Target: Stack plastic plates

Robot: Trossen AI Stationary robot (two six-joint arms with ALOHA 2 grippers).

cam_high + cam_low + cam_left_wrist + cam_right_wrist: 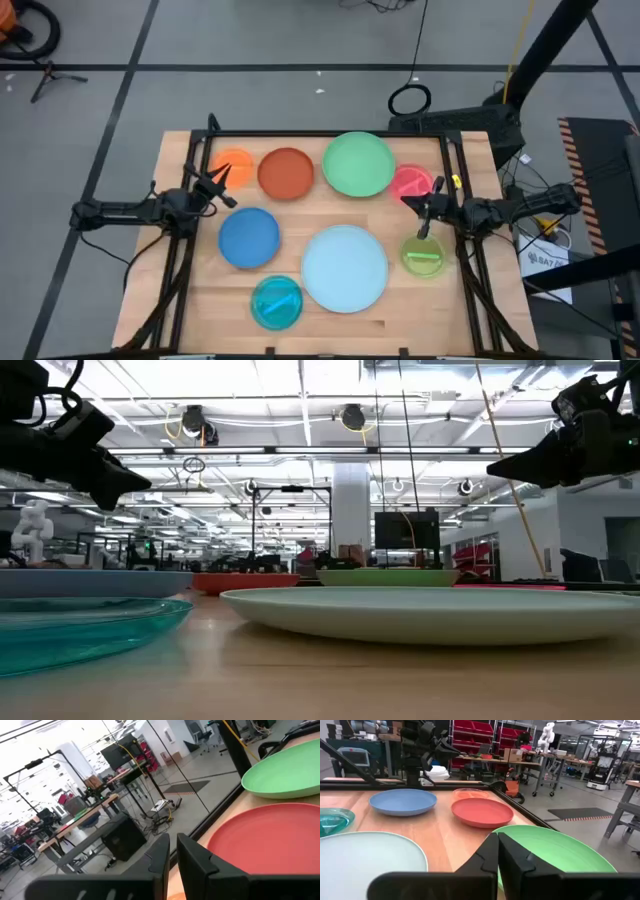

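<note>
Eight plates lie flat and apart on the wooden table. Along the far side are the orange plate (232, 163), rust-brown plate (286, 172), green plate (358, 164) and pink plate (410, 182). Nearer are the blue plate (249, 238), the large pale blue plate (344, 267), the translucent cyan plate (277, 301) and the lime plate (423, 257). My left gripper (222, 180) hovers slightly open above the table beside the orange plate, and its fingers (172, 857) point toward the rust-brown plate (270, 840). My right gripper (420, 207) hovers shut between the pink and lime plates, facing the green plate (555, 852).
A dark metal frame (330, 134) runs along the table's far edge and down both sides. Bare wood (300, 215) shows between the plates at the table's middle. In the low view both arms hang well above the plates, left gripper (110, 470) and right gripper (520, 465).
</note>
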